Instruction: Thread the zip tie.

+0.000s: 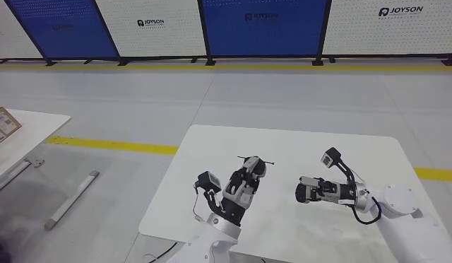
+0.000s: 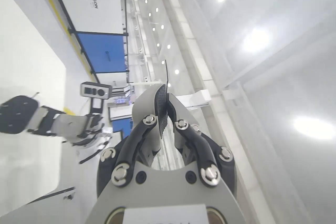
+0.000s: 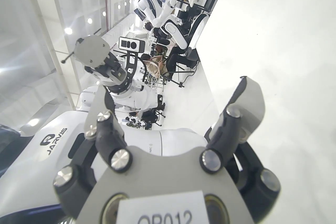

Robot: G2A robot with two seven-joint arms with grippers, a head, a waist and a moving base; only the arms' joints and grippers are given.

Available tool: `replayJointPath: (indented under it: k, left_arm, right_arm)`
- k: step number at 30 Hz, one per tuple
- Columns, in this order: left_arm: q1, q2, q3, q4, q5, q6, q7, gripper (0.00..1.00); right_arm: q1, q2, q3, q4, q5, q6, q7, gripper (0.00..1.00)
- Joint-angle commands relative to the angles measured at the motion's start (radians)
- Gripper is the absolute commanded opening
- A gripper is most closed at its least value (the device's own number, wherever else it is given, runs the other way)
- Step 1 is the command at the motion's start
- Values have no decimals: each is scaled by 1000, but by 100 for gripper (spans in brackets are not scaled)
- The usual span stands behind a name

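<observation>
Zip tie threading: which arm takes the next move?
Right, probably. The left gripper is shut on the zip tie, with one end sticking out beyond it. The right gripper is open, empty and apart from it above the table, free to take the loose end.

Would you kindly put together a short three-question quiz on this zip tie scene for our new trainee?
1. True or false: the left gripper is shut on the zip tie.
2. Which describes the right gripper? A: shut on the zip tie. B: open and empty. C: shut on nothing.
3. Fill in the blank: in the top view, both grippers are over the white ____.

Key
1. True.
2. B.
3. table.
</observation>
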Motion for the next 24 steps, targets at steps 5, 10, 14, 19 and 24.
replayJointPath:
  k: [5,10,14,19,24]
  left_arm:
    - [-2,-5,-11,-8,4,-61,47,0]
    - [-4,-5,-11,-3,10,-57,42,0]
    - [-18,-7,-14,50,78,-9,54,0]
    - [-32,-6,-5,142,237,80,51,0]
    - [-29,-6,12,223,367,102,45,0]
  right_arm:
    - [0,0,0,0,0,0,0,100]
    - [0,0,0,0,0,0,0,100]
    - [0,0,0,0,0,0,0,100]
    - [0,0,0,0,0,0,0,100]
    - [0,0,0,0,0,0,0,100]
